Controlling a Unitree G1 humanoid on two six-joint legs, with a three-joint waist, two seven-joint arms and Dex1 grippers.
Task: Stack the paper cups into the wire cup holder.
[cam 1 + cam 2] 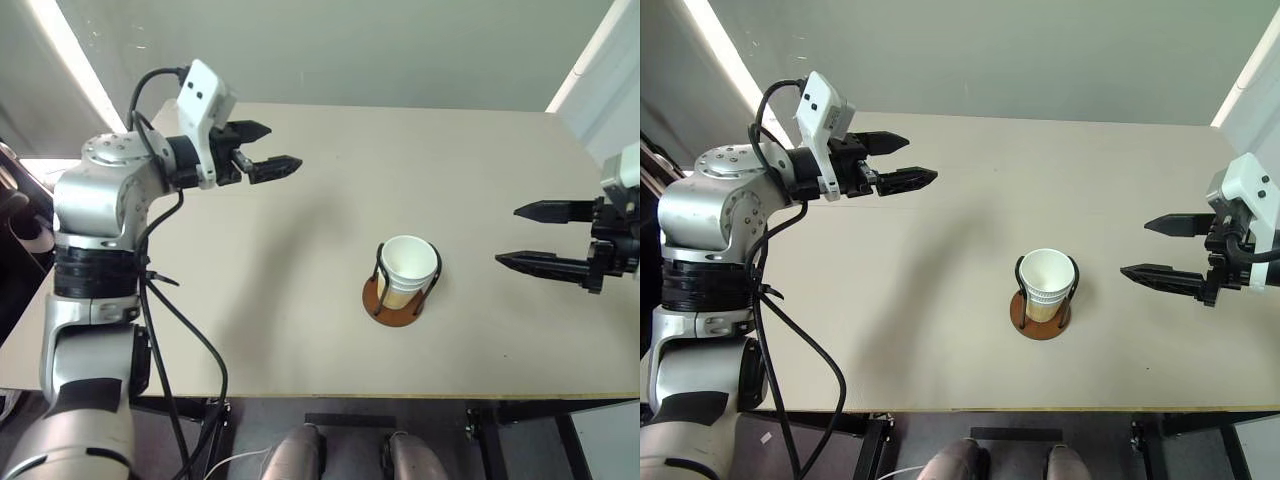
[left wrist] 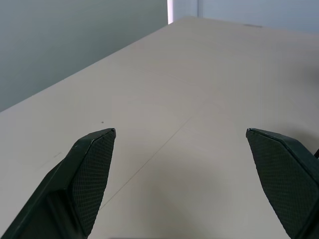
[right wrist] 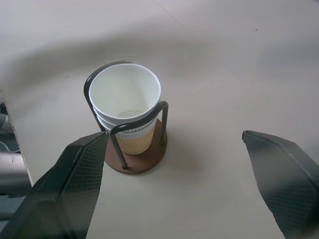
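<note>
On the tabletop [image 1: 300, 330], the wire cup holder [image 1: 400, 300] is standing near the front edge with the paper cups [image 1: 408, 268] nested upright inside. Left tool [image 1: 262, 150] and right tool [image 1: 548, 238] are both hovering spread and empty. Cups look light, crushable; best gripped gently at the rim. The right wrist view is showing stacked rims.

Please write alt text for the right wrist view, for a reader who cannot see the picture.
Nested paper cups, white inside and tan outside, stand in a wire cup holder with a round reddish-brown base on a beige table. The two black fingers of the open right claw rise in the foreground, apart from the holder and empty.
</note>
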